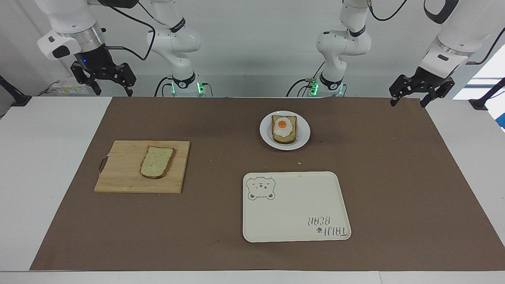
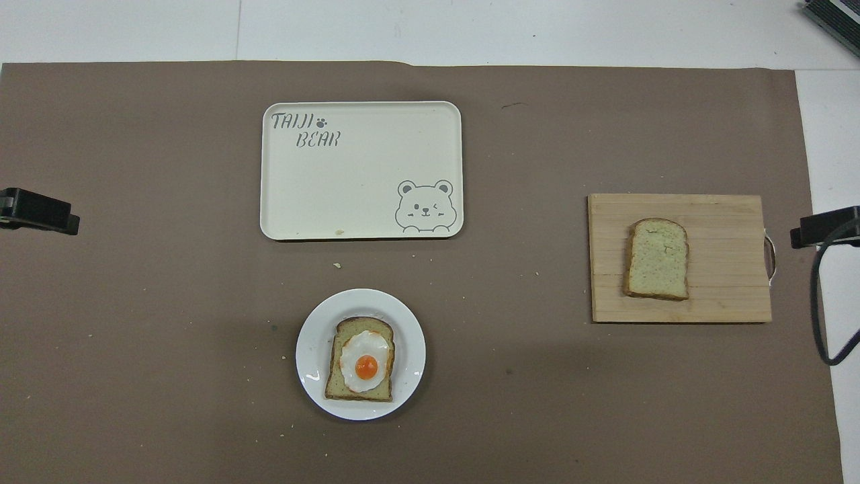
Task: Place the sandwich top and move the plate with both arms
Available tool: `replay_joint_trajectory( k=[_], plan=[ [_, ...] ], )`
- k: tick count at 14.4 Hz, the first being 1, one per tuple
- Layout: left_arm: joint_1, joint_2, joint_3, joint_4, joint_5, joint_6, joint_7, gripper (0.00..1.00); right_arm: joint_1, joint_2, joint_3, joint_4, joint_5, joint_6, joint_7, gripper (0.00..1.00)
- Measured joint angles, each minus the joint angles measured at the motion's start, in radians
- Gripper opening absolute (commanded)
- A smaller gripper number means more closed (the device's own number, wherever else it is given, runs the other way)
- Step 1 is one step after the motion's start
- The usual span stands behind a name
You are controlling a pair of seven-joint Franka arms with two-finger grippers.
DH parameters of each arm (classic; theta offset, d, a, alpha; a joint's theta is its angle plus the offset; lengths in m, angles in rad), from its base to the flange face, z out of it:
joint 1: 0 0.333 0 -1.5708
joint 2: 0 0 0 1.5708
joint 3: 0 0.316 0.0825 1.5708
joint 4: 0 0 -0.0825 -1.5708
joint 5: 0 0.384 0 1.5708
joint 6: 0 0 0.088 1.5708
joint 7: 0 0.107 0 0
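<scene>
The sandwich top [image 1: 157, 161] [image 2: 658, 259], a plain pale slice, lies flat on a wooden cutting board [image 1: 118, 179] [image 2: 725, 306] toward the right arm's end of the table. The small white plate [image 1: 265, 136] [image 2: 310, 366] sits nearer to the robots, mid-table, and holds a bread slice with a fried egg [image 1: 283, 127] [image 2: 365, 363]. My right gripper [image 1: 113, 93] [image 2: 823, 227] hangs open and empty, raised at the right arm's end. My left gripper [image 1: 408, 103] [image 2: 37, 212] hangs open and empty, raised at the left arm's end. Both arms wait.
A cream rectangular tray with a bear drawing [image 1: 296, 213] [image 2: 356, 188] lies farther from the robots than the plate. A brown mat [image 1: 394, 177] covers most of the table. A few crumbs lie between plate and tray.
</scene>
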Motion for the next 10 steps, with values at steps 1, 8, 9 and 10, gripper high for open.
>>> replay_joint_trajectory(
  k=[1,8,9,10],
  plan=[
    [0.0,0.0,0.0,0.0,0.0,0.0,0.0,1.0,0.0,0.0,0.0,0.0,0.0,0.0,0.0,1.0],
    [0.0,0.0,0.0,0.0,0.0,0.0,0.0,1.0,0.0,0.0,0.0,-0.001,0.0,-0.007,0.0,1.0],
    [0.0,0.0,0.0,0.0,0.0,0.0,0.0,1.0,0.0,0.0,0.0,-0.002,0.0,-0.007,0.0,1.0],
    [0.0,0.0,0.0,0.0,0.0,0.0,0.0,1.0,0.0,0.0,0.0,-0.002,0.0,-0.007,0.0,1.0]
  ],
)
